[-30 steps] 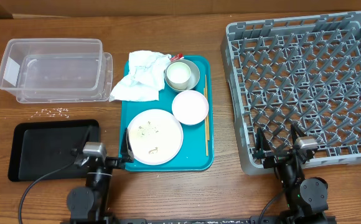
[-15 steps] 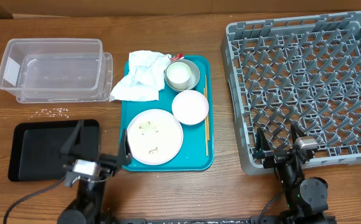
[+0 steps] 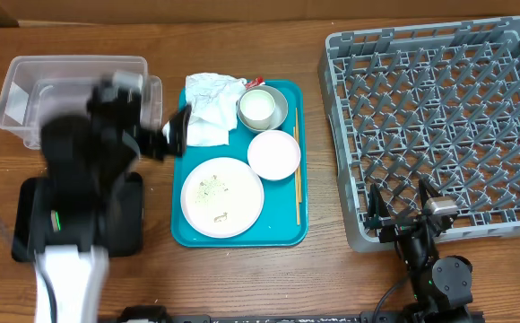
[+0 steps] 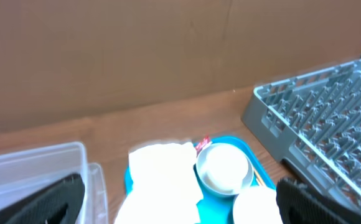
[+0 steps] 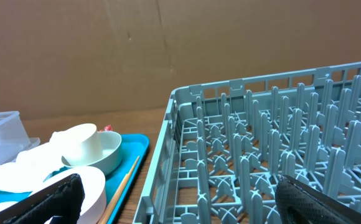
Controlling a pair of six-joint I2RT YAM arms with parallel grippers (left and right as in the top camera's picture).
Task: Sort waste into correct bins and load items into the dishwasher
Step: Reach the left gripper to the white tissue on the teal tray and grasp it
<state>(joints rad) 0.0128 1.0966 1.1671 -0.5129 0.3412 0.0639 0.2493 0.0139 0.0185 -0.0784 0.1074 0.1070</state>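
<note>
- Seeing right claw (image 3: 400, 202) gaping wide, gripping nothing, sitting at the near wall of the rack (image 3: 439, 108).
- Seeing black tray (image 3: 27, 224) lying near left on the desk (image 3: 332, 269), partly hiding under the blurred left arm (image 3: 81, 179).
- Seeing left claw (image 4: 179, 186) hanging high, spreading wide, holding nothing, facing the teal tray (image 3: 287, 235).
- Finding plate (image 3: 222, 196) with crumbs (image 3: 211, 188) lying nearest on that tray, chopsticks (image 3: 297, 184) lying beside it.
- Finding white bowl (image 3: 273, 154) sitting behind, cup (image 3: 257, 107) sitting in metal bowl (image 3: 281, 115) farther back.
- Finding napkin (image 3: 208, 108) and wrapper (image 3: 258, 81) lying at the far end, tub (image 3: 27, 72) standing left.
</note>
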